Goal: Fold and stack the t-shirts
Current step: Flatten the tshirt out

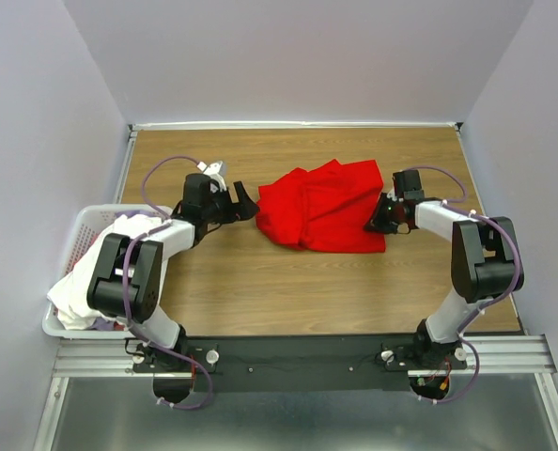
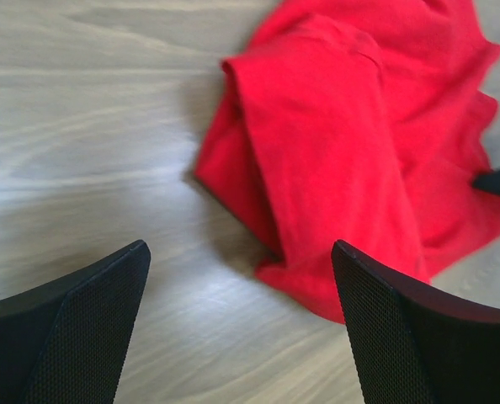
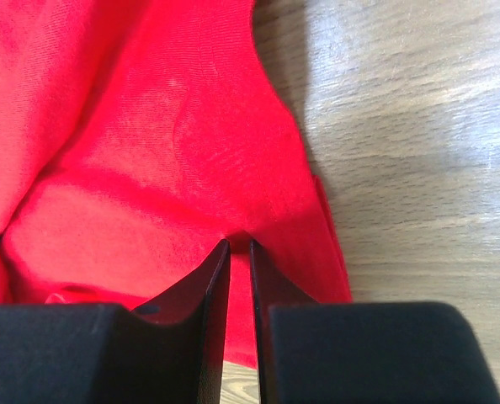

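Note:
A bright red t-shirt (image 1: 326, 207) lies crumpled and partly folded over itself in the middle of the wooden table (image 1: 260, 282). My left gripper (image 1: 246, 205) hovers just left of the shirt with its jaws wide open and bare wood and a corner of the shirt between them (image 2: 240, 246); the red t-shirt (image 2: 334, 126) lies ahead and to the right. My right gripper (image 1: 380, 218) is at the shirt's right edge, shut on a pinch of the red t-shirt (image 3: 149, 151), with cloth showing between its narrow jaws (image 3: 240, 244). White t-shirts (image 1: 82, 282) are heaped in the basket.
A white plastic laundry basket (image 1: 72, 235) stands off the table's left edge beside the left arm. The tip of the right gripper's finger (image 2: 498, 181) shows at the right of the left wrist view. Walls close in on three sides.

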Robot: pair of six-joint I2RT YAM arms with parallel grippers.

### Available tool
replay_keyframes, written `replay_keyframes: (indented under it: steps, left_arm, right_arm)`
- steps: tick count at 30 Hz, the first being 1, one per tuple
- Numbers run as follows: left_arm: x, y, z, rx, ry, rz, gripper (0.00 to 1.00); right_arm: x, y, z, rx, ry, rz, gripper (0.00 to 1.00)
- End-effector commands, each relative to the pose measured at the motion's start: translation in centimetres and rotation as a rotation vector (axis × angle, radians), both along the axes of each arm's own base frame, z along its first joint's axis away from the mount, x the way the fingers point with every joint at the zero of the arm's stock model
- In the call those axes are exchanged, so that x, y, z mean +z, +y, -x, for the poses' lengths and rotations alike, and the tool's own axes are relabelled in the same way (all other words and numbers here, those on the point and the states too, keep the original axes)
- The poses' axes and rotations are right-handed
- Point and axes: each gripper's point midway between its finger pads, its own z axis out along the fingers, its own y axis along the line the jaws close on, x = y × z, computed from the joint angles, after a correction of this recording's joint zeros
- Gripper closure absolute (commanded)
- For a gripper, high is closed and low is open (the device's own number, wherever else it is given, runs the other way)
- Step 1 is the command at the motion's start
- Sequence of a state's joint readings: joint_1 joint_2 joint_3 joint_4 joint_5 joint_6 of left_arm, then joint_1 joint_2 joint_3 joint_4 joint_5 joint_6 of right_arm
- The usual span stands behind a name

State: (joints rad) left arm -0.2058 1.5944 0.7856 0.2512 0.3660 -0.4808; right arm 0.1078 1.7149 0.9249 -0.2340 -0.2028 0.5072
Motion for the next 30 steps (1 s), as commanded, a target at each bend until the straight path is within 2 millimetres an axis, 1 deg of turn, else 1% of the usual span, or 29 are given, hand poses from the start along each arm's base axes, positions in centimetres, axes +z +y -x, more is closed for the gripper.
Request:
replay_keyframes:
  steps: [1, 2, 3, 5, 8, 11, 13, 15, 16, 19, 21, 22, 23, 24, 25, 26, 30]
  left_arm:
    - [-0.2, -2.6, 2.3, -0.097, 0.017, 0.095, 0.05]
    - [-0.1, -2.8, 2.4, -0.099, 0.005, 0.109, 0.06]
    - [-0.5, -2.9, 2.7, -0.102, 0.017, 0.118, 0.07]
    - [-0.5, -3.6, 2.7, -0.113, 0.027, 0.150, 0.07]
    - [0.0, -4.5, 1.7, -0.131, 0.017, 0.159, 0.08]
    - [0.0, -5.2, 1.2, -0.152, 0.018, 0.166, 0.11]
    - [0.1, -5.7, 1.2, -0.165, 0.017, 0.168, 0.17]
    - [0.1, -6.2, 1.4, -0.184, 0.021, 0.172, 0.19]
    - [-0.3, -6.3, 1.5, -0.185, 0.030, 0.170, 0.21]
    - [-0.4, -6.5, 1.6, -0.193, 0.040, 0.178, 0.25]
    - [-0.1, -6.6, 1.7, -0.200, 0.034, 0.183, 0.27]
    - [0.2, -6.6, 1.8, -0.204, 0.025, 0.181, 0.33]
    - [0.3, -6.7, 1.9, -0.209, 0.022, 0.180, 0.37]
    - [0.4, -6.6, 1.9, -0.209, 0.017, 0.178, 0.38]
    - [0.6, -6.6, 1.9, -0.209, 0.012, 0.179, 0.42]
    - [0.6, -6.6, 2.1, -0.207, 0.014, 0.179, 0.49]
    - [1.4, -6.4, 2.7, -0.203, 0.019, 0.183, 0.50]
  right_arm:
    - [-4.5, -2.0, 3.6, -0.006, 0.164, 0.101, 0.78]
    - [-4.5, -2.0, 3.5, -0.007, 0.165, 0.097, 0.78]
    - [-4.5, -1.9, 3.5, -0.005, 0.165, 0.093, 0.78]
    - [-4.6, -1.8, 3.5, -0.003, 0.166, 0.089, 0.78]
    - [-4.8, -1.7, 3.5, 0.004, 0.170, 0.085, 0.78]
    - [-5.1, -1.5, 3.7, 0.012, 0.182, 0.078, 0.78]
    - [-5.2, -1.5, 3.8, 0.013, 0.185, 0.075, 0.78]
    - [-5.2, -1.5, 3.8, 0.012, 0.187, 0.075, 0.78]
    - [-5.2, -1.5, 3.8, 0.012, 0.186, 0.075, 0.78]
    - [-5.2, -1.4, 3.7, 0.014, 0.184, 0.070, 0.78]
    - [-5.2, -1.4, 3.8, 0.016, 0.185, 0.067, 0.78]
    - [-5.2, -1.4, 3.8, 0.016, 0.186, 0.067, 0.78]
    - [-5.2, -1.3, 3.9, 0.018, 0.186, 0.066, 0.78]
    - [-5.3, -1.3, 4.0, 0.020, 0.189, 0.065, 0.78]
    - [-5.3, -1.2, 3.9, 0.020, 0.188, 0.060, 0.78]
    - [-5.3, -1.2, 4.1, 0.021, 0.191, 0.059, 0.78]
    - [-5.2, -1.2, 4.2, 0.021, 0.190, 0.056, 0.78]
